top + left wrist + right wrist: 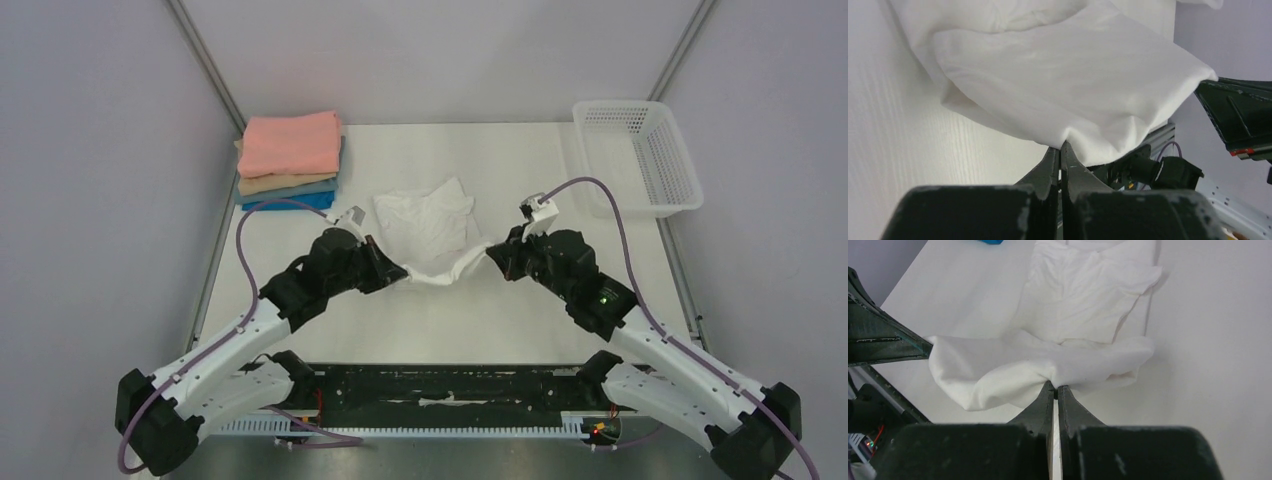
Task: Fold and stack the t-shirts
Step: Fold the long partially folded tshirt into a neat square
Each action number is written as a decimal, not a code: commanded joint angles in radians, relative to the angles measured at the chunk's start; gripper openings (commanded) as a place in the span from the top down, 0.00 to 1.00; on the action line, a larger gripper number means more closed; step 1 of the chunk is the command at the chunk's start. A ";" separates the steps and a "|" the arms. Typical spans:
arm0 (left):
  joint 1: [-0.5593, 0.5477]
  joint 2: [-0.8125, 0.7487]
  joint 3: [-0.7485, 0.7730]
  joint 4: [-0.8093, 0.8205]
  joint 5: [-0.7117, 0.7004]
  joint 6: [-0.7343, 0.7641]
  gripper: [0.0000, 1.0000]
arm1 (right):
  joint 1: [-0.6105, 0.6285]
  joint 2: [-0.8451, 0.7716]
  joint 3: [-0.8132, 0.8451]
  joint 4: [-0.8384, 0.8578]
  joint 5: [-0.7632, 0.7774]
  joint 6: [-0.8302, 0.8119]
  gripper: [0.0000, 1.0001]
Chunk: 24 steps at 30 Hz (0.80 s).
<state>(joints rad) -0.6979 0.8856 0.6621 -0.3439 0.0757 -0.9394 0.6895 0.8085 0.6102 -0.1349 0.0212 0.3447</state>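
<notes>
A crumpled white t-shirt [430, 225] lies mid-table, its near edge lifted and stretched between both grippers. My left gripper [392, 270] is shut on the shirt's left end; in the left wrist view the cloth [1073, 75] bunches at the closed tips [1061, 146]. My right gripper [492, 256] is shut on the right end; in the right wrist view the white cloth [1083, 290] gathers at the closed tips [1054, 387]. A stack of folded t-shirts [290, 158] sits at the back left, salmon pink on top, then tan, grey-blue and bright blue.
A white mesh basket [640, 155] stands at the back right corner. The table [450, 330] ends at a black rail by the arm bases. Grey walls enclose both sides and the back.
</notes>
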 commanded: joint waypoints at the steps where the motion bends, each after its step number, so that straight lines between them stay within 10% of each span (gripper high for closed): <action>1: 0.077 0.041 0.080 -0.004 -0.034 0.084 0.98 | -0.025 0.077 0.122 0.095 0.095 -0.064 1.00; 24: 0.419 0.439 0.335 0.084 0.086 0.183 0.98 | -0.301 0.638 0.454 0.291 -0.257 -0.040 1.00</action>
<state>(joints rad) -0.3202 1.2690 0.9363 -0.2970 0.1452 -0.8261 0.4187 1.3582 0.9764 0.0891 -0.2001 0.2955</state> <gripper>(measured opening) 0.032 0.011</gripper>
